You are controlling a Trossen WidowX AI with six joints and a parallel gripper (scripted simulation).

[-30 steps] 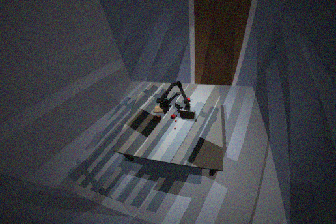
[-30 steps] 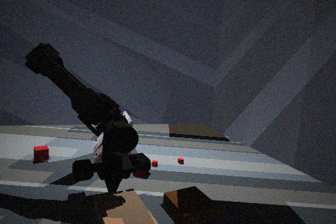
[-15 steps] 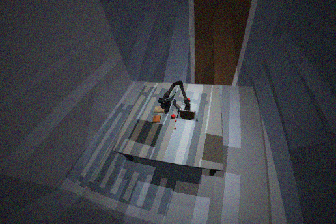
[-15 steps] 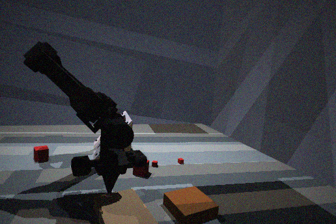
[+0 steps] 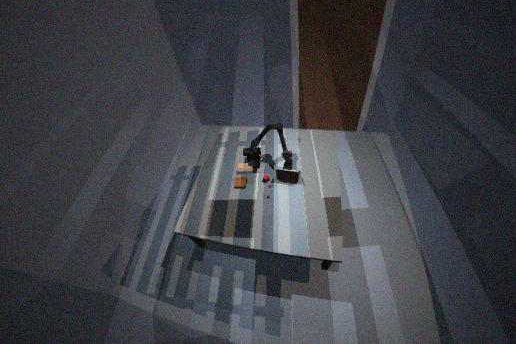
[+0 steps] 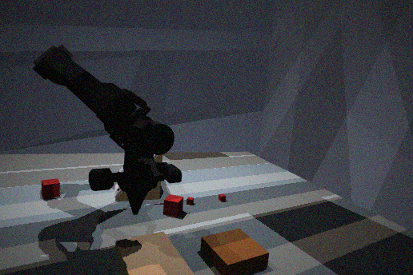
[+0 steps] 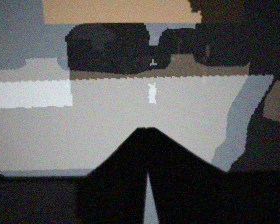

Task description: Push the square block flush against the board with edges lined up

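Observation:
The square block [image 5: 240,182] [image 6: 236,246] is orange-brown and lies flat on the table. The board [image 5: 244,168] [image 6: 158,246] [image 7: 117,11] is pale tan and lies flat, with dark shadow over part of it in the exterior view. A narrow gap separates block and board in the top and exterior views. My gripper [image 5: 255,171] [image 6: 136,213] [image 7: 145,136] is shut and empty, pointing down beside the board, on its right in the top view. The board shows at the top of the wrist view, apart from the fingertips. The exact fingertip height is unclear. The block is not clearly seen in the wrist view.
A red cube [image 5: 266,178] [image 6: 173,205] lies right of the block, with two tiny red cubes [image 5: 270,186] [image 6: 190,201] [image 5: 268,197] [image 6: 222,197] nearby. Another red cube [image 5: 290,153] [image 6: 50,189] lies near the arm's base. A dark upright panel [image 5: 288,175] stands in front of the base.

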